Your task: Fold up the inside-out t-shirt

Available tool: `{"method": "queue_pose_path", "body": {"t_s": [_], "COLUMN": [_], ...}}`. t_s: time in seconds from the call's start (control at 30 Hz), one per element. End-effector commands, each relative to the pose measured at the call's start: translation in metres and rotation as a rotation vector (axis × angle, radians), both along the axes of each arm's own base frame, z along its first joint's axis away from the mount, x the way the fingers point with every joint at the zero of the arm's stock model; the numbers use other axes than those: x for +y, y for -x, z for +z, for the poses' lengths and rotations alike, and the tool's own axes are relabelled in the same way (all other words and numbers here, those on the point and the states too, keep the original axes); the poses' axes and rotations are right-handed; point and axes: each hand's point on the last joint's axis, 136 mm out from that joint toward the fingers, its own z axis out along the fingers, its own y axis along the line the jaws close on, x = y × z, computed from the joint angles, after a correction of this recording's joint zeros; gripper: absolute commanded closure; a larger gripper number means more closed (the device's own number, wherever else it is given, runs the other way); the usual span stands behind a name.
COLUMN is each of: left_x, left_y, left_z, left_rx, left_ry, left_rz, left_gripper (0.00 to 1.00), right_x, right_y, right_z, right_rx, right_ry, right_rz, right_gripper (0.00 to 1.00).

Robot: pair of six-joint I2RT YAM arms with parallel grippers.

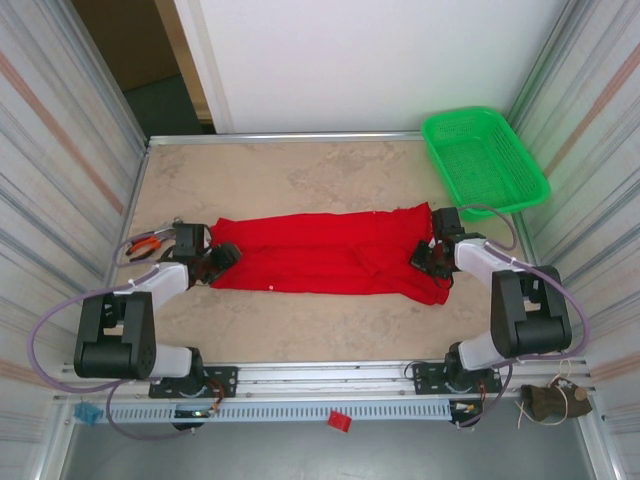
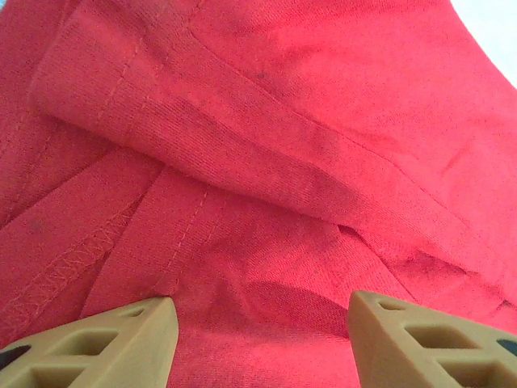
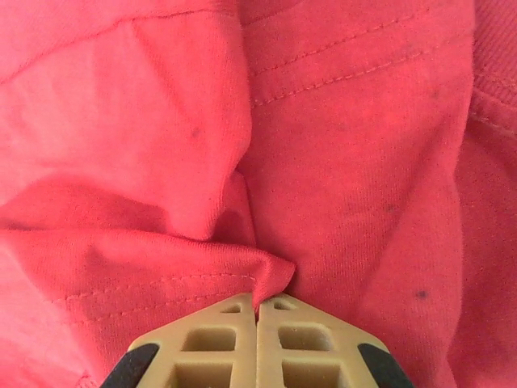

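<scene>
Right wrist view: the right fingers [image 3: 222, 343] are pressed together, seemingly nipping a pucker of the inside-out t-shirt [image 1: 320, 255]. The left fingers [image 2: 121, 339] stand half apart over cloth, holding nothing. The shirt lies across the worktop [image 1: 300, 170] as a long band; I'd judge the crosswise folds remain.

A wide strip of beige marbled table [image 1: 300, 175] is left free beyond the bright red soft cloth t-shirt [image 1: 320, 255], a narrower one before it. Its ends are occupied by the left gripper [image 1: 225, 257] and the right gripper [image 1: 430, 258]. The far right corner is blocked by a green plastic mesh basket [image 1: 485, 160]; orange-handled pliers [image 1: 145, 246] are found just outside the left gripper. Both sides are closed by striped walls [image 1: 60, 170]
</scene>
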Motion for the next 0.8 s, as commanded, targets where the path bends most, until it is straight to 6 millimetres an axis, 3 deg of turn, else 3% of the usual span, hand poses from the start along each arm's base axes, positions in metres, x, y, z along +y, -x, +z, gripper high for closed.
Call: {"method": "queue_pose_path", "body": {"t_s": [0.0,0.23,0.53,0.57,0.63,0.77], "left_x": [0.014,0.017,0.018,0.018,0.017,0.008], "left_y": [0.031,0.032,0.030,0.027,0.023,0.007], "left_z": [-0.029,-0.031,-0.025,-0.021,-0.011,0.030], "left_rx": [0.142,0.150,0.138,0.127,0.109,0.009], "left_ry": [-0.063,-0.066,-0.064,-0.064,-0.064,-0.057], "left_rz": [0.039,0.046,0.044,0.038,0.027,-0.035], "left_gripper": [0.41,0.41,0.41,0.41,0.41,0.41], "right_x": [-0.006,-0.030,-0.048,-0.050,-0.051,-0.059], "right_y": [0.007,0.026,0.063,0.063,0.059,0.038], "right_z": [0.014,0.031,-0.003,-0.003,0.005,0.037], "right_rx": [-0.018,-0.020,0.103,0.099,0.074,-0.022], "right_ry": [-0.016,-0.010,0.011,-0.007,-0.020,0.018], "right_rz": [-0.026,-0.092,-0.219,-0.237,-0.247,-0.240], "right_gripper": [1.00,1.00,1.00,0.96,0.65,0.43]}}
